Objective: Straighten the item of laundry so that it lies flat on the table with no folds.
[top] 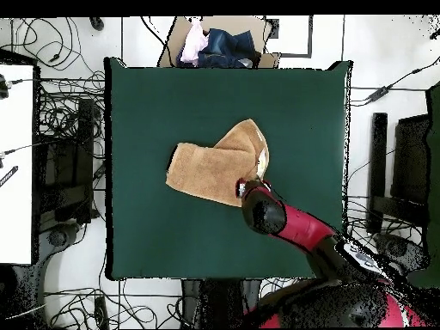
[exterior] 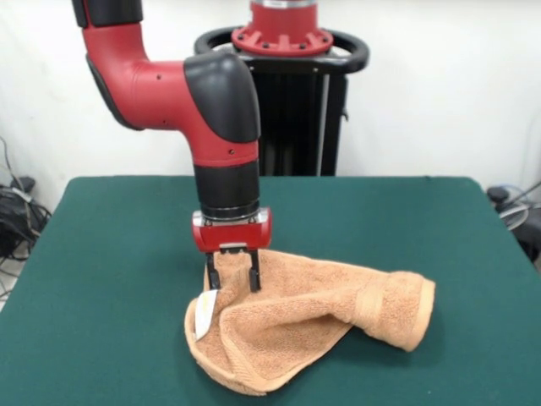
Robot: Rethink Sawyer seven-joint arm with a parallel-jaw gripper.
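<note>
The tool [exterior: 232,279] hangs straight down from the red and black arm [exterior: 182,93], its two short black fingers [exterior: 254,277] set apart and planted on the towel [exterior: 313,317] at its far edge, a ridge of terry cloth rising between them. They do not pinch that ridge; the jaws stand wide open, not closed together.

There is one towel, orange-tan, lying rumpled a little to the right of the worktop's [exterior: 110,296] middle in the front view. Its left part is doubled over into a rounded fold, and the right end is rolled back on itself, where a flat woven band [exterior: 372,306] shows. One small white label [exterior: 204,311] sticks out at the left edge, just below the tool; no writing on it can be read.

The worktop is dark green and felt-like, far wider than the towel. Behind it stands a plain white wall [exterior: 439,76]. From overhead, cables [top: 60,112] lie tangled on the floor beside the worktop, and a cardboard box [top: 219,43] with bundled clothes sits past its far edge.
</note>
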